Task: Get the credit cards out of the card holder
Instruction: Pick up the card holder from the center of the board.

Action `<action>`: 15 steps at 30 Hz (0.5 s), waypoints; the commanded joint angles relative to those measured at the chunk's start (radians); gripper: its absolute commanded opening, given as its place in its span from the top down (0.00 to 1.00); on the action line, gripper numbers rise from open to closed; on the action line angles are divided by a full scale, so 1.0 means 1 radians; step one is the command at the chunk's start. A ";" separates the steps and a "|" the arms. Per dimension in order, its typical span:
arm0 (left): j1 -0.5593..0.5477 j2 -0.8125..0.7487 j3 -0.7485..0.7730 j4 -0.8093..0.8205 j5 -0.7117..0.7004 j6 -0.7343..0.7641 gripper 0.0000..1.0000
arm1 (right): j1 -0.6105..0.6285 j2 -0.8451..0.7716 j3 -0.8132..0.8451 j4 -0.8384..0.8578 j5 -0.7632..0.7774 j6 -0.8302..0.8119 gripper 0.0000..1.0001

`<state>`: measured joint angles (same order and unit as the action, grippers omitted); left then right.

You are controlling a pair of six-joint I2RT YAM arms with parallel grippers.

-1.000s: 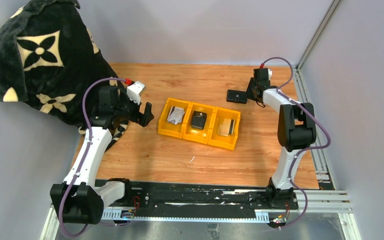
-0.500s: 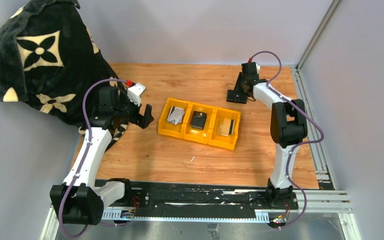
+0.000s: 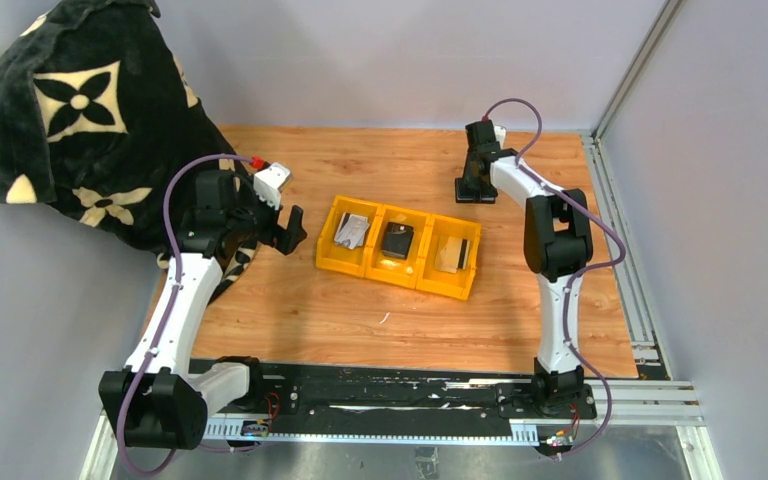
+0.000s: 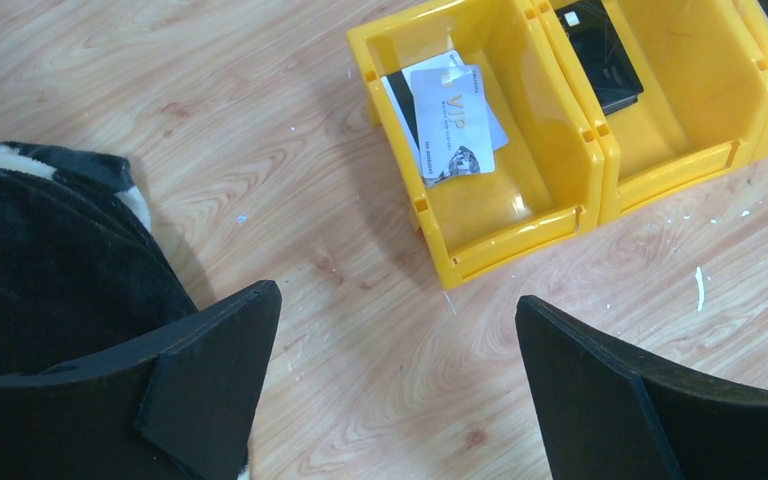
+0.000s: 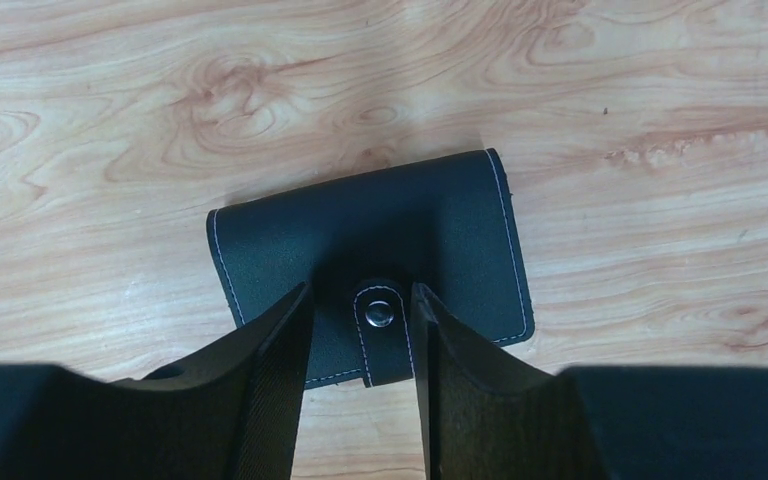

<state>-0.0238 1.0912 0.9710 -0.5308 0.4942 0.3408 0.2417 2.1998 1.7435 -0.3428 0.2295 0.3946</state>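
The black card holder (image 5: 370, 235) lies flat on the wooden table at the back right, mostly hidden under my right gripper (image 3: 477, 178) in the top view. In the right wrist view that gripper (image 5: 360, 292) stands narrowly open, its jaws either side of the snap strap tab (image 5: 380, 335). Silvery credit cards (image 4: 450, 120) lie in the yellow bin's left compartment (image 3: 351, 231); a tan card (image 3: 450, 252) lies in the right one. My left gripper (image 3: 290, 228) hangs wide open and empty (image 4: 395, 300) over bare wood, left of the bin.
The yellow three-compartment bin (image 3: 396, 276) sits mid-table with a small black block (image 3: 397, 240) in its middle compartment. A black flower-patterned blanket (image 3: 90, 110) is heaped at the back left, touching the left arm. Grey walls close in behind and to the right.
My right gripper has swung left from beside the card holder to directly over it. The left arm has not moved.
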 commanded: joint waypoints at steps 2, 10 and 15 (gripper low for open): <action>-0.004 0.005 0.027 -0.018 0.005 0.006 0.00 | 0.023 0.054 0.030 -0.090 0.085 -0.036 0.62; -0.003 0.002 0.042 -0.037 0.010 -0.005 0.00 | 0.029 0.027 0.011 -0.079 0.094 -0.057 1.00; -0.003 -0.008 0.067 -0.070 0.021 -0.013 0.00 | 0.027 -0.069 0.000 -0.023 0.056 -0.095 1.00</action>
<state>-0.0238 1.0935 0.9966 -0.5655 0.4946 0.3397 0.2573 2.2055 1.7630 -0.3603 0.2966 0.3443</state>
